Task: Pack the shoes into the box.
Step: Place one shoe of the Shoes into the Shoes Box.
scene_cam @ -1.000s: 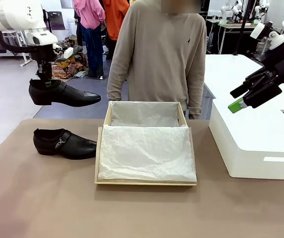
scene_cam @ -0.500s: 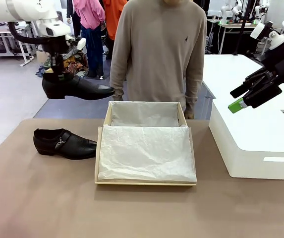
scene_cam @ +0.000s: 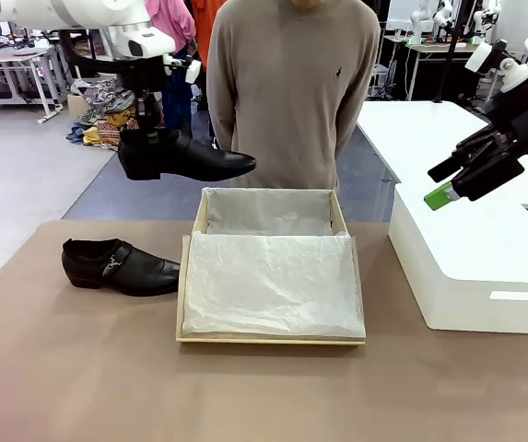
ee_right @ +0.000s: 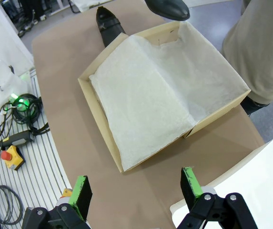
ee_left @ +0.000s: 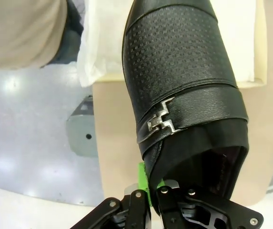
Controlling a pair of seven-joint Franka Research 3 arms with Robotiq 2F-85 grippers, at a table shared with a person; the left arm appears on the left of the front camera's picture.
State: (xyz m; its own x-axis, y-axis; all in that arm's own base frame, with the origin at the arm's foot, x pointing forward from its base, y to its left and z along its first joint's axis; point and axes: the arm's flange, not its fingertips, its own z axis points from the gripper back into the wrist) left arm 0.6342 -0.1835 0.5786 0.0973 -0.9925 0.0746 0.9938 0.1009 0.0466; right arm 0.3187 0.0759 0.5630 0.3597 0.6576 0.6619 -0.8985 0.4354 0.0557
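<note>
One glossy black shoe (scene_cam: pixel 185 158) hangs in the air, toe pointing right, just left of and above the box's far left corner. My left gripper (scene_cam: pixel 148 138) is shut on its heel rim from above. In the left wrist view the shoe (ee_left: pixel 184 81) with its silver buckle hangs under my left gripper (ee_left: pixel 150 183). The other shoe (scene_cam: pixel 121 267) lies on the table left of the box. The tan box (scene_cam: pixel 271 342) stands open mid-table, lined with white tissue. My right gripper (scene_cam: pixel 448 180) hovers open over the white box; from its wrist (ee_right: pixel 136 186) the tan box (ee_right: pixel 100 126) lies below.
A large white box (scene_cam: pixel 475 267) stands at the table's right. A person in a beige sweater (scene_cam: pixel 291 92) stands close behind the tan box at the far edge. Bare brown table (scene_cam: pixel 264 396) runs along the front.
My left arm has carried the held shoe to the right and slightly up, from above the other shoe toward the box's far left corner. The right arm has stayed still.
</note>
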